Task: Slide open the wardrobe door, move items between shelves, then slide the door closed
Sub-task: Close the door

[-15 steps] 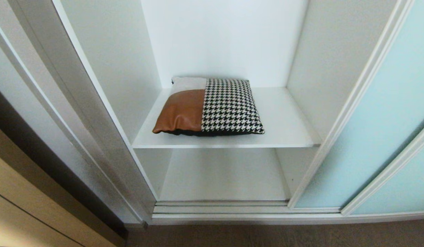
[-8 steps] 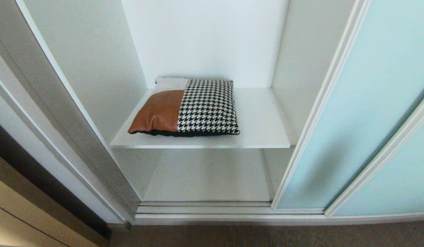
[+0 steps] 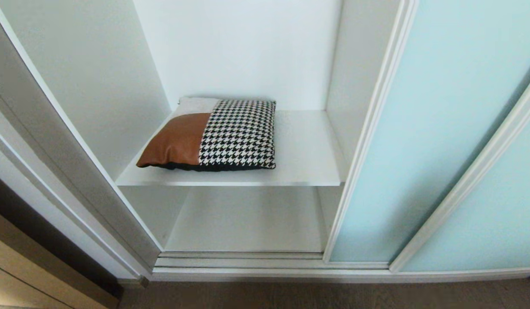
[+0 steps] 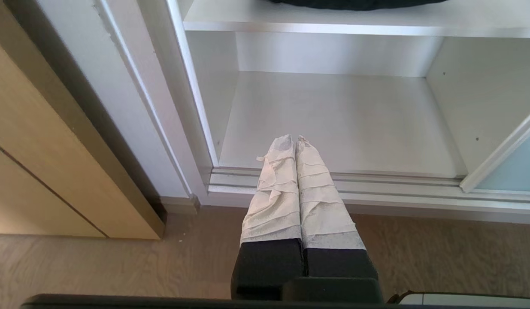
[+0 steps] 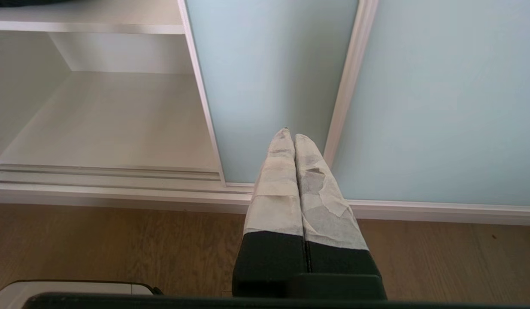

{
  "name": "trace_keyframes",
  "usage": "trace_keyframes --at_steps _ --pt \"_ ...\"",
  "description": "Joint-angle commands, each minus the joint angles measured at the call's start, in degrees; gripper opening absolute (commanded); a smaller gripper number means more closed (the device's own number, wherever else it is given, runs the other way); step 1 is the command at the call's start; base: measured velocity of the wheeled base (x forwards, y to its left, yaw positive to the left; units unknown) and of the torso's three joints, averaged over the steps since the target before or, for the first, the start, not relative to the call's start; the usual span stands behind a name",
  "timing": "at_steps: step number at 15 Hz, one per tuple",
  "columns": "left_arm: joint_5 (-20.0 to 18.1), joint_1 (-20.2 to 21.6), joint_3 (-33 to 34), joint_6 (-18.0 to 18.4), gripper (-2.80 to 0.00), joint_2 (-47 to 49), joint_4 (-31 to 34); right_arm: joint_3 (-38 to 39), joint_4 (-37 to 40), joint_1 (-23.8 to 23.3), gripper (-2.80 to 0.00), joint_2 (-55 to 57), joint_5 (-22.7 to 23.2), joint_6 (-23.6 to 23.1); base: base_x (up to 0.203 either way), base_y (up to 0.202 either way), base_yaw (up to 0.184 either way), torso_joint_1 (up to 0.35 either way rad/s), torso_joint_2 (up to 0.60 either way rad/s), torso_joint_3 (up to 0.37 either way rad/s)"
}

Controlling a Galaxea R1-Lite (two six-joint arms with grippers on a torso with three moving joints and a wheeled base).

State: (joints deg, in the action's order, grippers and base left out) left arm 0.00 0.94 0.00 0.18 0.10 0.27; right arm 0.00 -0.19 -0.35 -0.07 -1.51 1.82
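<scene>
The sliding wardrobe door, frosted pale aqua glass in a slim white frame, stands slid to the right, leaving the white wardrobe interior open. A square cushion of tan leather, houndstooth and a pale grey patch lies flat on the upper shelf. The lower shelf below it is bare. My left gripper is shut and empty, low above the wooden floor before the lower shelf. My right gripper is shut and empty, low before the sliding wardrobe door. Neither arm appears in the head view.
A second aqua glass panel stands further right. The white wardrobe frame and a tan wooden panel are at the left. A double floor track runs along the wardrobe's foot, with wooden floor in front.
The whole head view has shifted left, so the camera has moved right along the wardrobe. The cushion still lies on the upper shelf.
</scene>
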Motion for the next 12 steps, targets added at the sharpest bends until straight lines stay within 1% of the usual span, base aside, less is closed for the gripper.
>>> trace_keyframes --at_steps 1,12 --pt "0.0 0.0 0.1 0.0 -2.80 0.1 0.0 0.0 0.0 0.0 -2.80 0.0 0.0 0.0 0.000 0.000 0.000 0.000 0.00 0.000" --pt "0.0 0.0 0.1 0.0 -2.80 0.1 0.0 0.0 0.0 0.0 -2.80 0.0 0.0 0.0 0.000 0.000 0.000 0.000 0.00 0.000"
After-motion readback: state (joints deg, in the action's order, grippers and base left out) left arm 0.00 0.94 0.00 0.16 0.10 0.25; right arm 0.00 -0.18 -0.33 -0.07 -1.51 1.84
